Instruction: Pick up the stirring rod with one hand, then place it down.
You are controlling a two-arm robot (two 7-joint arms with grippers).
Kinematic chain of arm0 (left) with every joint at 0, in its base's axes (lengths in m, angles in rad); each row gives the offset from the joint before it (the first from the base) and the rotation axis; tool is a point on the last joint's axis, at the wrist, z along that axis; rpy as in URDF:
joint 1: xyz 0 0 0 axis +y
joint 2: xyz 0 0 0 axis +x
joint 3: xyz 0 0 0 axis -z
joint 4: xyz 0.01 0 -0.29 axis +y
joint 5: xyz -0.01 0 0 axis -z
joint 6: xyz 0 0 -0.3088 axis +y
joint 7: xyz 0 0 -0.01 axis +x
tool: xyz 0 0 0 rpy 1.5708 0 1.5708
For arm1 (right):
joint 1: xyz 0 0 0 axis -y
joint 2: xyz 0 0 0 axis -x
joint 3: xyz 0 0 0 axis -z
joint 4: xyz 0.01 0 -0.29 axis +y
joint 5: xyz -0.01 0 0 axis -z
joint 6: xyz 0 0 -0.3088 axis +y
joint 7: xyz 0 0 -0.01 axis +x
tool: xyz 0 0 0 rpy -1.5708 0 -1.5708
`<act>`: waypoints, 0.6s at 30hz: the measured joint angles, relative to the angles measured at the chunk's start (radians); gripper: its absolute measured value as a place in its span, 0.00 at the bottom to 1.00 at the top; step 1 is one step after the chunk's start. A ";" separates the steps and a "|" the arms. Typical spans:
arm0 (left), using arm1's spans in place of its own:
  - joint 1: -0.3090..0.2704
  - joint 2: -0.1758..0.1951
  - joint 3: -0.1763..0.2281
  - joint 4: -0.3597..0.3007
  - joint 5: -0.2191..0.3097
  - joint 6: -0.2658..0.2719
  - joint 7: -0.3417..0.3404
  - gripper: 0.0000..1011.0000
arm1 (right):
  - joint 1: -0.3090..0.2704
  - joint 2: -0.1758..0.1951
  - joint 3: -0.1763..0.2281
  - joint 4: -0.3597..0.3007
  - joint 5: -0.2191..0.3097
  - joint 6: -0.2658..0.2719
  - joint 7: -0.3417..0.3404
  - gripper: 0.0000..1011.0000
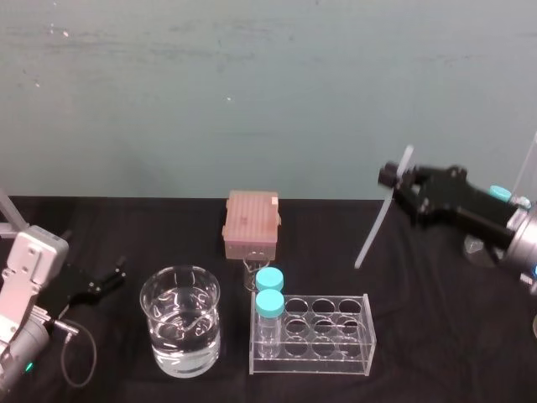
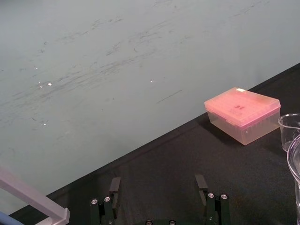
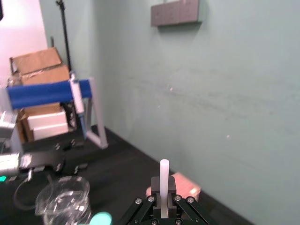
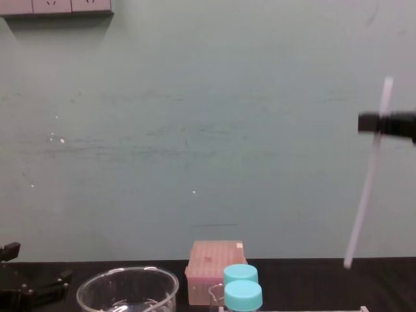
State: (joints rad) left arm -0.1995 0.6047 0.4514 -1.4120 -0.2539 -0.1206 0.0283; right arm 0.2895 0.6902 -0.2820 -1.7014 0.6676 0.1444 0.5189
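The stirring rod (image 1: 379, 218) is a long, thin, translucent white stick held in the air at the right, tilted, its lower end well above the black table. My right gripper (image 1: 396, 178) is shut on the rod near its upper end. From the chest the rod (image 4: 368, 185) hangs high against the green wall, pinched by the gripper (image 4: 376, 123). The right wrist view has the rod (image 3: 164, 180) poking out between the shut fingers. My left gripper (image 1: 115, 274) rests open at the table's left, its fingers (image 2: 114, 186) spread with nothing between them.
A glass beaker of water (image 1: 180, 319) stands front left. A clear tube rack (image 1: 323, 336) holds two blue-capped bottles (image 1: 269, 303). A pink tip box (image 1: 251, 223) sits behind them. A green wall closes the back of the table.
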 joint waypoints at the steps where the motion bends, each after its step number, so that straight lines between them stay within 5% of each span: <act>1: 0.000 0.000 0.000 0.000 0.000 0.000 0.000 0.99 | 0.008 -0.002 0.001 0.000 0.003 0.006 -0.006 0.07; 9: 0.000 0.000 0.000 0.000 0.000 0.000 0.000 0.99 | 0.095 -0.025 -0.024 0.012 0.011 0.065 -0.061 0.07; 18: 0.000 0.000 0.000 0.000 0.000 0.000 0.000 0.99 | 0.120 -0.017 -0.046 -0.026 0.009 0.122 -0.096 0.07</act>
State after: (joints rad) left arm -0.1996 0.6047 0.4514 -1.4120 -0.2538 -0.1206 0.0283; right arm 0.4100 0.6731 -0.3279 -1.7278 0.6767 0.2665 0.4233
